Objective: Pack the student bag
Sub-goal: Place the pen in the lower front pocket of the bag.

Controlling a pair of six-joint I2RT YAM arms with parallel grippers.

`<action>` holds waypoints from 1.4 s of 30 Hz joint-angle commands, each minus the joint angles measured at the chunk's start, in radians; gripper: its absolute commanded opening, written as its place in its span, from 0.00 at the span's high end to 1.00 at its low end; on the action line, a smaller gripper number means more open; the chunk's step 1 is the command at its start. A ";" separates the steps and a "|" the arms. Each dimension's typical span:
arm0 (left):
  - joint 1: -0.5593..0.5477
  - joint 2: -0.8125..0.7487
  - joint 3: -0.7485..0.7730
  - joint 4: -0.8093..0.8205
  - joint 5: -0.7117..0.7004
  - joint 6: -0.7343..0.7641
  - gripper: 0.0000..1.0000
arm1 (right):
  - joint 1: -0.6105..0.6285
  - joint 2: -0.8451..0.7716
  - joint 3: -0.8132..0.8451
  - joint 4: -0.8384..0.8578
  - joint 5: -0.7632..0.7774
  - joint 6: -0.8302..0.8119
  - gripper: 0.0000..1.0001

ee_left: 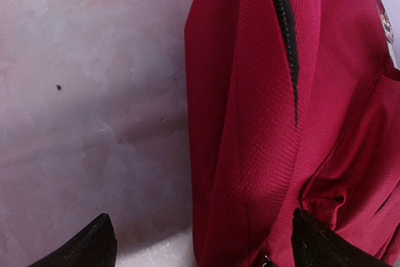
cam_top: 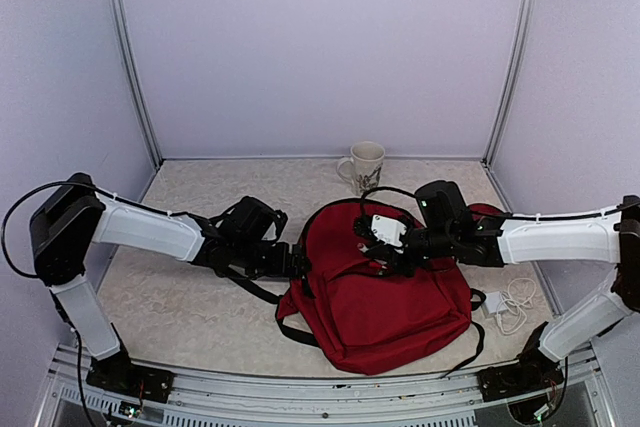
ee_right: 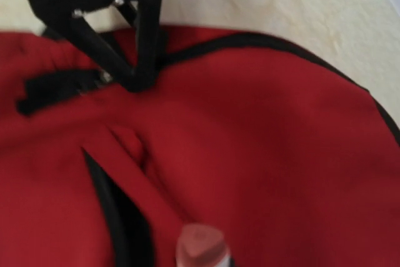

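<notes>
from the overhead camera i see the backpack (cam_top: 375, 297) lying flat on the table (cam_top: 190, 307), right of centre, with its black straps trailing off the near and left sides. a mug (cam_top: 362, 165) stands just behind it, and a white cable (cam_top: 510, 305) lies just beside its right edge. the left claw (cam_top: 290, 262) sits at the bag's left edge, and the right claw (cam_top: 380, 247) hangs over the bag's upper part. on the left wrist camera the two dark fingertips (ee_left: 87, 248) stand wide apart, so that claw is released; one tip is over bare table, the other over red fabric, with the bag's side between them. a black zipper (ee_left: 284, 29) runs down the fabric. on the right wrist camera red fabric fills most of the frame, with a dark slit open near the bottom left, and the left claw's black frame rests against the far edge of the bag. the right claw is clenched; a blurred pink-topped thing (ee_right: 200, 245) shows at the bottom edge, but i cannot tell whether it is pinched.
</notes>
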 commanded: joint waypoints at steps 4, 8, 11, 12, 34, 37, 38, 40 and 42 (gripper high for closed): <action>0.012 0.078 0.015 0.154 0.098 -0.004 0.37 | 0.003 0.057 0.015 -0.093 0.254 -0.218 1.00; 0.011 0.081 0.019 0.182 0.124 -0.001 0.91 | 0.005 0.072 0.033 -0.198 0.332 -0.277 1.00; 0.011 0.062 0.018 0.175 0.109 0.010 1.00 | 0.021 0.075 0.049 -0.282 0.416 -0.294 0.97; 0.011 0.053 0.015 0.171 0.104 0.018 1.00 | 0.027 0.073 0.049 -0.294 0.445 -0.299 0.89; -0.084 -0.143 -0.066 0.076 -0.021 0.058 1.00 | 0.060 -0.209 0.122 -0.221 0.347 0.311 0.45; -0.099 -0.208 -0.155 0.054 -0.013 -0.004 1.00 | 0.017 -0.179 0.154 -0.328 0.359 0.542 0.48; -0.107 -0.235 -0.192 0.049 -0.011 -0.024 1.00 | 0.006 -0.170 0.155 -0.358 0.351 0.608 0.49; -0.135 -0.292 -0.263 0.030 -0.019 -0.070 1.00 | -0.006 -0.157 0.148 -0.401 0.320 0.707 0.51; -0.181 -0.337 -0.311 0.025 -0.019 -0.098 0.95 | -0.010 -0.154 0.129 -0.414 0.285 0.773 0.53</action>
